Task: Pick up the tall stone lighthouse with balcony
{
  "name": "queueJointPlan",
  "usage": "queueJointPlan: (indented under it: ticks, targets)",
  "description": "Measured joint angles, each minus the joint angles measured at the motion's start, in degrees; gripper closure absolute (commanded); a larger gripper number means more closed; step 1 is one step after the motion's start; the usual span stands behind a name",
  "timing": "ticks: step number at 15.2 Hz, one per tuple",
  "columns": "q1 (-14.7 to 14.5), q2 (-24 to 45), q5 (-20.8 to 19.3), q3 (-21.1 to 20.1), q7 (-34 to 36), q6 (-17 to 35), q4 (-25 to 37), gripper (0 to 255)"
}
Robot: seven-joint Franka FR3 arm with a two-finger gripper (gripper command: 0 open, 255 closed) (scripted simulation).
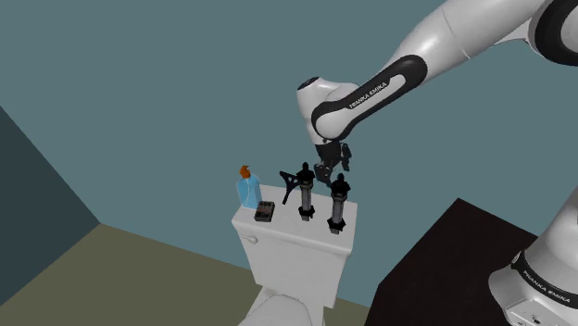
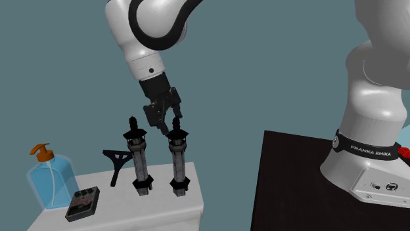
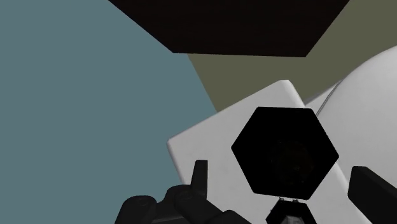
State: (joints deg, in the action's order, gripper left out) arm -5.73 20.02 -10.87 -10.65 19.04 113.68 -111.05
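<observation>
Nearest the wrist camera, the two black fingers (image 3: 200, 175) of the tool (image 2: 167, 123) stand spread apart, with nothing pinched between them. Past them, the wrist view looks straight down on a black six-sided cap (image 3: 284, 151), which I take to be the top of the lighthouse (image 1: 338, 206) the task means. It sits in the gap between the fingers and neither finger touches it.

That lighthouse is a slim dark grey tower with a black top and black foot. It stands upright on the white lid of the toilet tank (image 1: 282, 230), near the lid's end at the shoulder view's right. A second, similar tower (image 1: 305, 193) stands just beside it. Further along the lid are a black forked object (image 1: 292, 185), a small dark box (image 1: 265, 213) and a blue soap bottle (image 1: 247, 191) with an orange pump.

In my judgement the task is at its approach stage. The tool hangs above the tower's top, roughly lined up, and in the second exterior view its tips reach about level with the cap. Nothing is gripped or raised yet, and the tower's foot rests on the lid. Descending around the shaft, closing and lifting all remain, with the neighbouring tower close enough to be knocked.
</observation>
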Motion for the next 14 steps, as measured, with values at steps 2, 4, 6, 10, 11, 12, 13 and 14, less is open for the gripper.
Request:
queueJointPlan:
  ticks: [2, 4, 6, 10, 11, 12, 13, 14]
  targets:
    - [-0.3, 1.98, -0.66, 0.2, 0.6, 0.87, 0.81, 0]
    - [-0.44, 3.19, -1.02, 0.33, 0.99, 1.98, 0.81, 0]
    - [-0.53, 4.3, -1.34, 0.47, 1.28, 3.13, 0.74, 0]
    - [-0.6, 5.54, -1.68, 0.64, 1.54, 4.32, 0.76, 255]
    - [-0.59, 5.57, -1.71, 0.66, 1.54, 4.35, 0.85, 255]
    - [-0.59, 5.59, -1.72, 0.67, 1.53, 4.36, 0.9, 255]
    - [-0.59, 5.6, -1.72, 0.67, 1.54, 4.38, 0.91, 255]
    - [-0.6, 5.61, -1.72, 0.67, 1.54, 4.38, 0.92, 255]
